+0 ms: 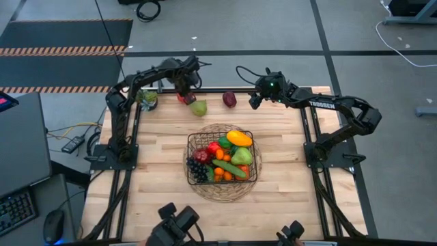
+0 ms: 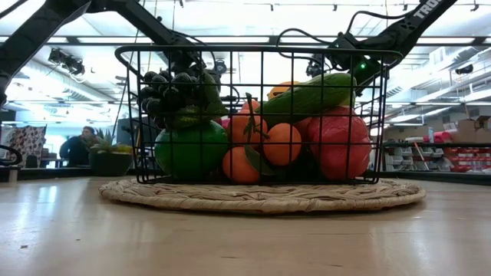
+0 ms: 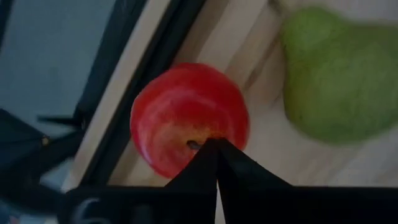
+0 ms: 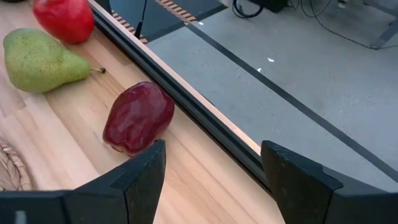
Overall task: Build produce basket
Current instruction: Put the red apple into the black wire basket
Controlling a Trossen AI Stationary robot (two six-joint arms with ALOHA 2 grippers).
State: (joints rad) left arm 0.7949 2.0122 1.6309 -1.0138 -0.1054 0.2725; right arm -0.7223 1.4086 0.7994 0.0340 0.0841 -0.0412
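The black wire basket [image 1: 193, 143] stands on a round wicker mat [image 1: 222, 195] at mid-table, filled with produce: grapes, oranges, a cucumber, a pear and a yellow fruit. It also shows in the low view [image 2: 126, 115]. Near the far edge lie a red apple [image 3: 186, 115], a green pear [image 1: 199, 107] and a dark red fruit [image 4: 138, 117], each resting on the wood. My left gripper [image 3: 216, 149] is shut, right over the red apple. My right gripper [image 4: 211, 168] is open and empty, just right of the dark red fruit. My left gripper's shut fingertips [image 3: 208, 158] point down over the red apple's stem hollow [image 3: 194, 144]. The apple sits on the table by the far rail. I cannot tell whether the fingertips touch it.
A small potted plant [image 1: 147, 99] stands at the far left corner. The table's dark far rail [image 4: 205, 106] runs just behind the loose fruit. Bare wood lies left, right and in front of the mat. A person [image 2: 77, 146] sits in the room beyond.
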